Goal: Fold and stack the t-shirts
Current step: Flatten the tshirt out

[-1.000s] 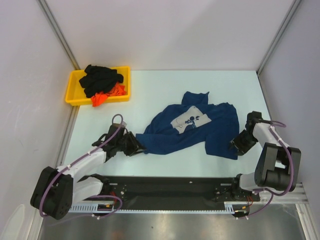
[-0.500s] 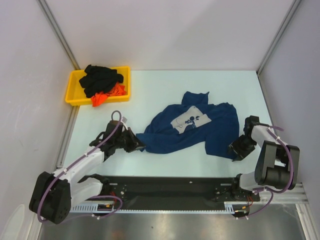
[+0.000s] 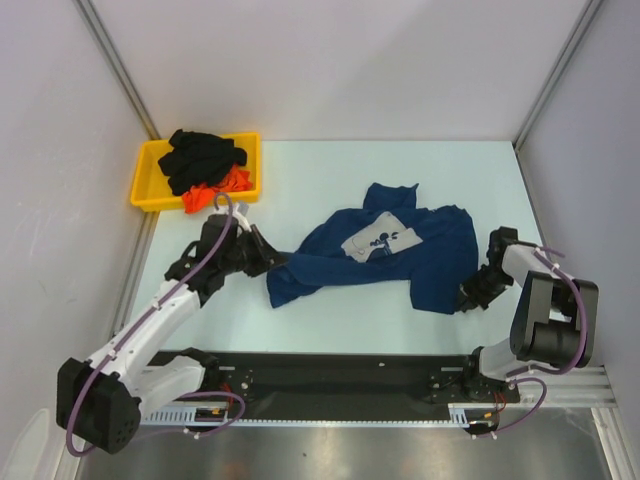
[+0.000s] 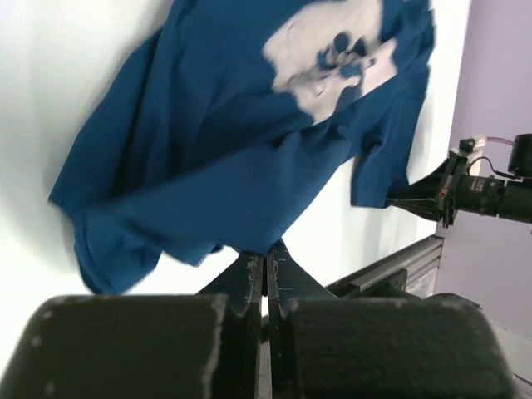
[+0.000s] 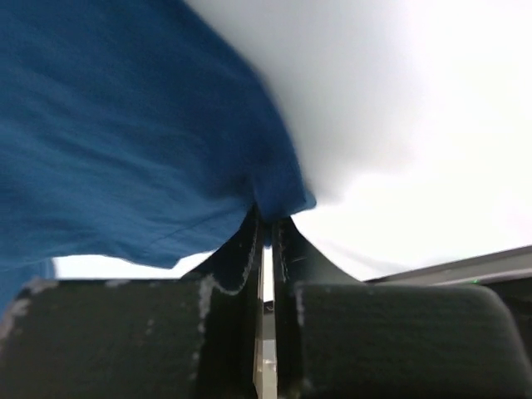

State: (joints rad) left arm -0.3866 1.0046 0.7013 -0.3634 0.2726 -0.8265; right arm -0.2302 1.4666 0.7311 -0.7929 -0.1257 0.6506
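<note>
Navy t-shirt (image 3: pixel 420 260): soft knit cloth, matt, creased.
Chest print (image 3: pixel 380 240): white, flat, matt.
Black t-shirt (image 3: pixel 200 155): matt cloth, crumpled.
Orange-red t-shirt (image 3: pixel 200 198): matt cloth.
Tray (image 3: pixel 148 180): yellow plastic, smooth, slight sheen.
Table (image 3: pixel 330 180): smooth, pale, matt.
Left gripper (image 4: pixel 266 247), right gripper (image 5: pixel 264 221): black, matt, grainy finger faces.
Arm links (image 3: pixel 150 325): white, smooth shells.
Front sill (image 3: pixel 330 455): brushed metal, dull sheen.

Count by kind.

- T-shirts, told apart by colour: three.
  - One navy t-shirt (image 3: pixel 400 260) with a white print.
  - One black t-shirt (image 3: pixel 200 155), bunched up; cannot tell whether that heap holds more than one garment.
  - One orange-red t-shirt (image 3: pixel 205 197), partly covered.
- One yellow tray (image 3: pixel 146 180).
- One tabletop (image 3: pixel 330 180).
- Two robot arms: left arm (image 3: pixel 160 312), right arm (image 3: pixel 548 305).
- Two hands: left hand (image 3: pixel 271 262), right hand (image 3: pixel 468 300).
- Fingers: two per hand, four in total.
</note>
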